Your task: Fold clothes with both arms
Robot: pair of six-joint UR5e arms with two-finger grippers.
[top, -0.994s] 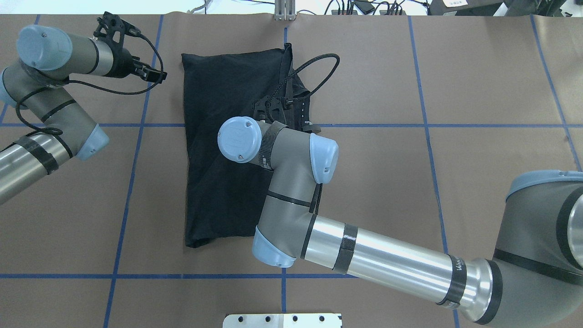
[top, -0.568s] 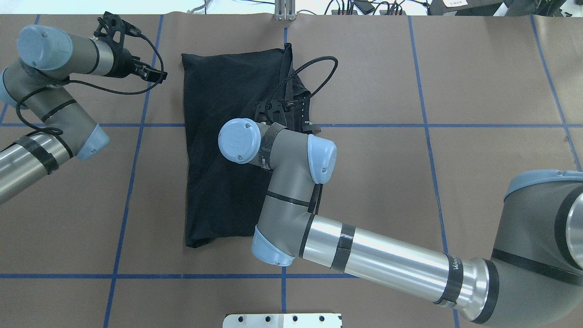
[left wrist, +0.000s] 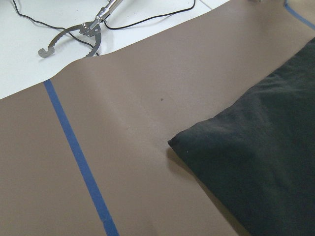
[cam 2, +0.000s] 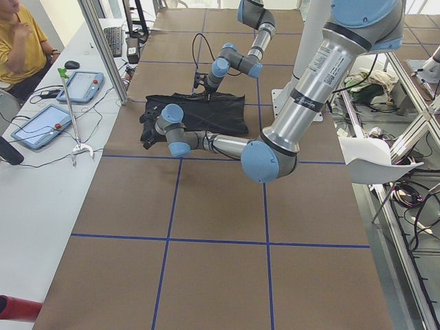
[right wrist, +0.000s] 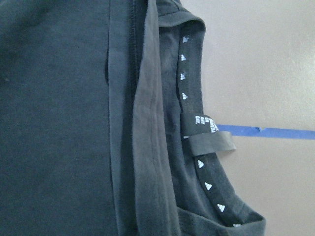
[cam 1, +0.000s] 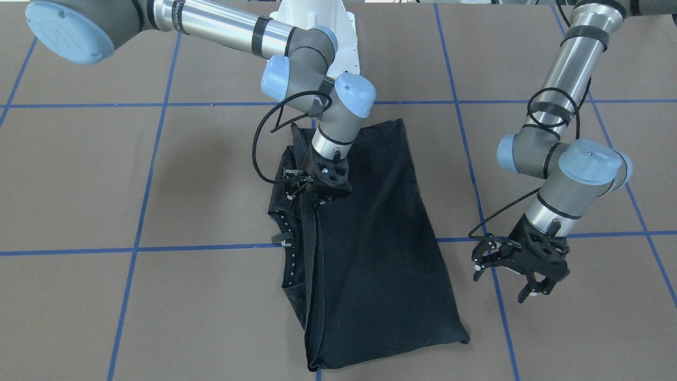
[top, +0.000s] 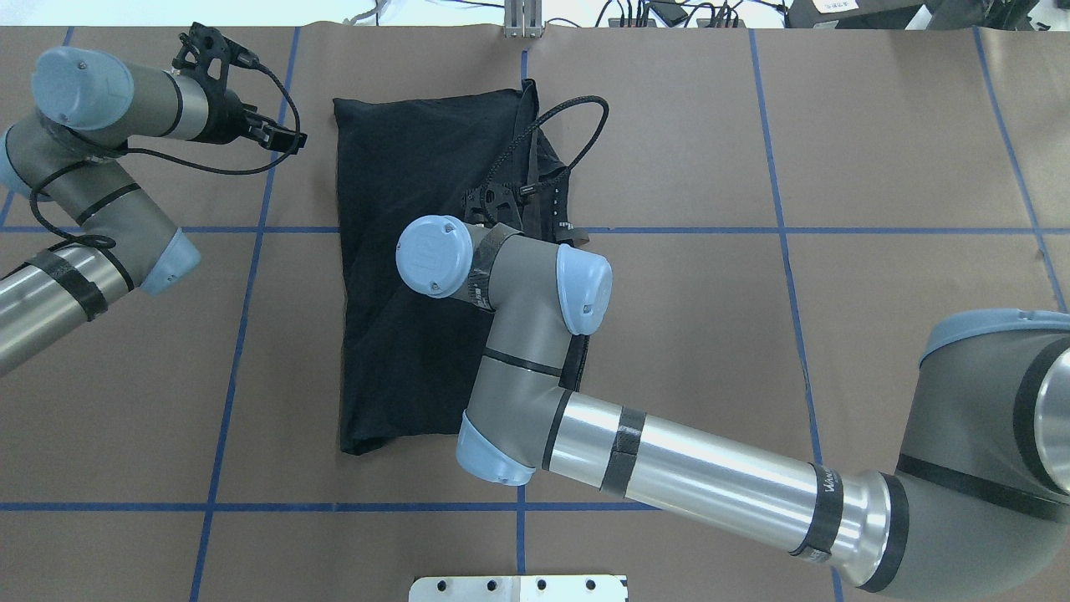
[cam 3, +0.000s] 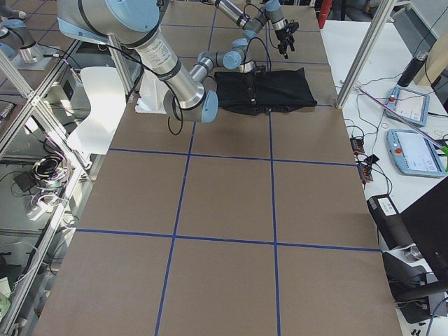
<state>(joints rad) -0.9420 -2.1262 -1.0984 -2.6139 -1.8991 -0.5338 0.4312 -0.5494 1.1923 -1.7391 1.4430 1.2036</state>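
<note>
Folding lengthwise is looking done: on the table [top: 752, 334], the T-shirt [top: 393, 251] is lying as a long strip toward twelve o'clock. We are poising the right tool [cam 1: 313, 200] over its collar edge, and we cannot tell its grip. The left tool [cam 1: 506, 283] is hanging spread at the shirt's ten o'clock. Next, we judge, is a crosswise fold.

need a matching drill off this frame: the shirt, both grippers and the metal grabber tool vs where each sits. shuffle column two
Column 1
1. black short-sleeved T-shirt
2. left black two-finger gripper
3. right black two-finger gripper
4. silver metal claw-ended grabber tool

Column 2
A. over the shirt, by its collar
B. on the white surface beyond the brown covering
C. open, over bare brown paper beside the shirt, off the cloth
D. lying as a long folded rectangle on the brown paper-covered table

Pairs: 1-D, 2-C, 3-A, 4-B
</note>
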